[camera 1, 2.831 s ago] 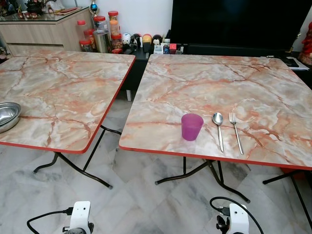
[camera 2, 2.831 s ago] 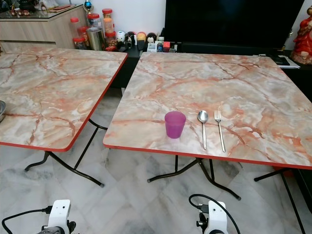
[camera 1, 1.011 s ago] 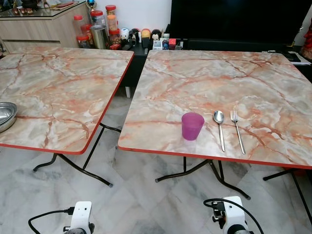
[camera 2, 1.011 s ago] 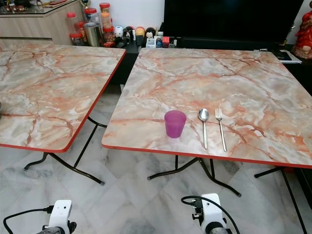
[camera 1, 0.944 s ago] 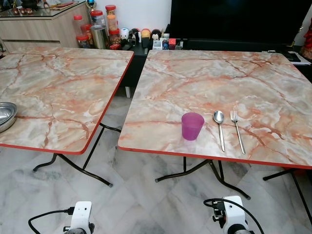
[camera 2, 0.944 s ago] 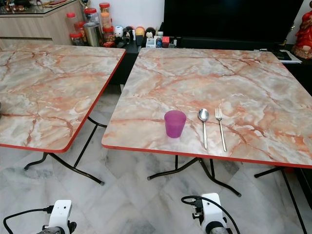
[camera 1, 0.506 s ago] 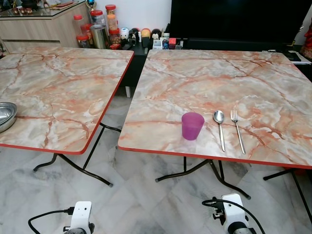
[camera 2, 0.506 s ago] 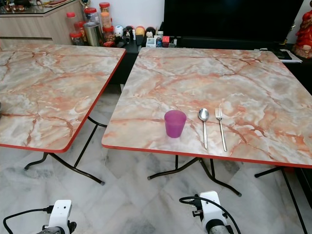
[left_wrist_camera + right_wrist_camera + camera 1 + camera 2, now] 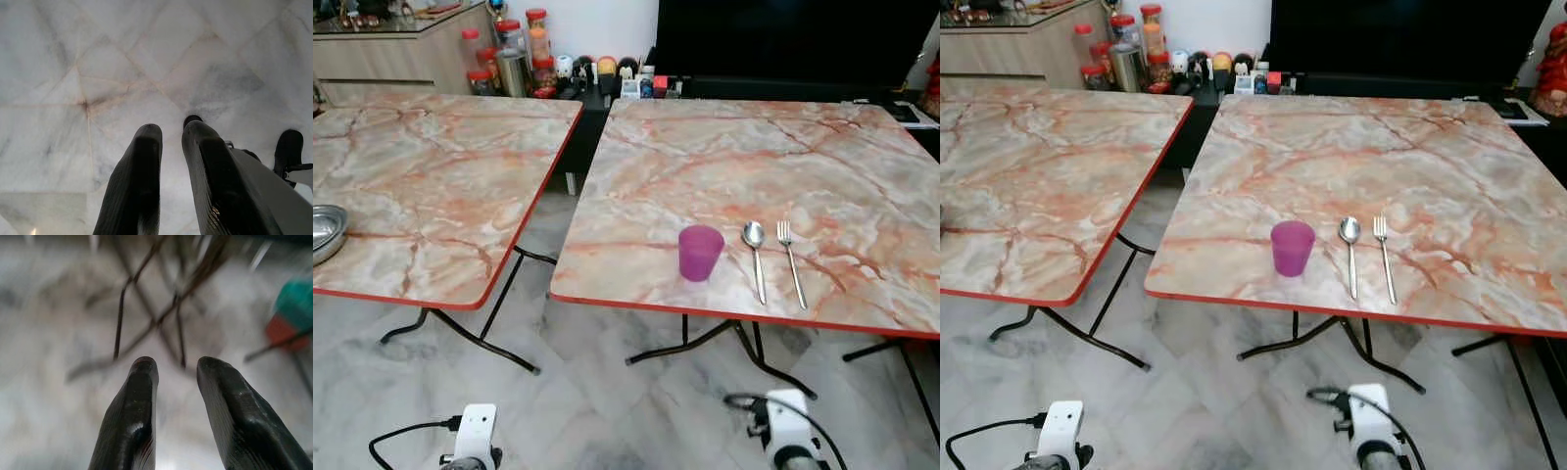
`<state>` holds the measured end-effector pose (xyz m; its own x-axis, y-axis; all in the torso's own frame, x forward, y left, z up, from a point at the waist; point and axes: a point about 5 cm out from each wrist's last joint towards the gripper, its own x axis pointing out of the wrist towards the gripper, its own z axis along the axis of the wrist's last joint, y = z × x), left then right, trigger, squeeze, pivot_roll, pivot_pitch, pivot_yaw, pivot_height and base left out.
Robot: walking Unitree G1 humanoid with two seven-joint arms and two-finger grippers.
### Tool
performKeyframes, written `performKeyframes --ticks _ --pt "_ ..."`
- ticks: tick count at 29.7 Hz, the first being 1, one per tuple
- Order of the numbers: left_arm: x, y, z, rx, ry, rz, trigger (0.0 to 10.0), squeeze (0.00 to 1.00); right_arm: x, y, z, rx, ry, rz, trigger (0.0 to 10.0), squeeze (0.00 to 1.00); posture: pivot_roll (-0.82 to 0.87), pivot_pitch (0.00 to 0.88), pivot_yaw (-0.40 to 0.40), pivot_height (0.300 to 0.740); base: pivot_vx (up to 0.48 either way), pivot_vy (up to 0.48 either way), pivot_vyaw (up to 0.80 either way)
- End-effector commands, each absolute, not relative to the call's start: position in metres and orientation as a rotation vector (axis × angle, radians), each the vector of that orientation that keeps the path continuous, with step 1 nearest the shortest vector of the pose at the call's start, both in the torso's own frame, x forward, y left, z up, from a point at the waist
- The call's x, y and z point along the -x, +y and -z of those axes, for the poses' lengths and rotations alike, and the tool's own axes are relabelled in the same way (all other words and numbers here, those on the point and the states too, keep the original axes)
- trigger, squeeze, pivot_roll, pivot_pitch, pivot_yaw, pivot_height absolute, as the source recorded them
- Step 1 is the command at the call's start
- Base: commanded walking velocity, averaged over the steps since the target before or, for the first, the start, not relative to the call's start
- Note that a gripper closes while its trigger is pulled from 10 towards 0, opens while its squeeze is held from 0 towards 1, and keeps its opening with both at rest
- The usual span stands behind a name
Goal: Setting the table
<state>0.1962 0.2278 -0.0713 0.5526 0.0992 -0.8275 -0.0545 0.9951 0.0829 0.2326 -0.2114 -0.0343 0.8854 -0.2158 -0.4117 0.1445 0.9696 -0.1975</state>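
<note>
Far left: a metal bowl [image 9: 325, 232] sits at the near-left edge of the left marble-patterned surface [image 9: 440, 176], cut off by the frame. It has held the same spot over the last seconds.

Left pincer [image 9: 168, 142]: hangs low over the pale marble floor [image 9: 98, 63], fingers a narrow gap apart, holding nothing. Its wrist [image 9: 475, 436] has not moved since the earlier frames.

Centre: a gap with the floor showing through separates the two surfaces. Jars and small figurines line the low cabinet at the back.

Right surface [image 9: 724, 157]: a purple cup [image 9: 700, 252] stands upright near the front edge. Just beside it on the right lie a spoon [image 9: 755, 255] and then a fork [image 9: 789, 259], side by side, handles toward the robot, not touching. None of the three has shifted.

Right pincer [image 9: 173, 377]: fingers moderately parted, empty, pointing at the folding legs under the surface. The wrist view is motion-blurred. The right wrist [image 9: 786, 441] has drifted slightly rightward and higher in the last second, the only change noted.

Judgement: cup and cutlery are placed; the setting lacks the bowl. The small arm motion suggests repositioning, with no grasp begun. The likely next step is fetching the bowl from the left surface.
</note>
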Motion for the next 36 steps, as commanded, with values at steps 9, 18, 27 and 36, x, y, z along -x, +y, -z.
performKeyframes --ticks 9,18,27,36 --pt "-0.195 0.229 0.072 -0.049 0.99 -0.088 10.0 0.0 -0.242 -0.242 0.024 -0.06 0.445 0.449 10.0 0.0 -0.01 0.0 0.014 0.74 0.0 0.0 0.0" --pt "-0.195 0.229 0.071 -0.048 0.991 -0.084 10.0 0.0 -0.249 -0.244 0.014 -0.032 0.379 0.45 10.0 0.0 -0.01 0.0 0.015 0.74 0.0 0.0 0.0" --pt "-0.195 0.229 0.072 -0.051 0.992 -0.085 10.0 0.0 -0.224 -0.247 0.011 0.009 0.302 0.491 10.0 0.0 -0.02 0.0 0.014 0.74 0.0 0.0 0.0" --pt "-0.195 0.23 0.071 -0.054 0.994 -0.083 10.0 0.0 -0.204 -0.249 0.003 0.043 0.258 0.507 10.0 0.0 -0.02 0.0 0.013 0.74 0.0 0.0 0.0"
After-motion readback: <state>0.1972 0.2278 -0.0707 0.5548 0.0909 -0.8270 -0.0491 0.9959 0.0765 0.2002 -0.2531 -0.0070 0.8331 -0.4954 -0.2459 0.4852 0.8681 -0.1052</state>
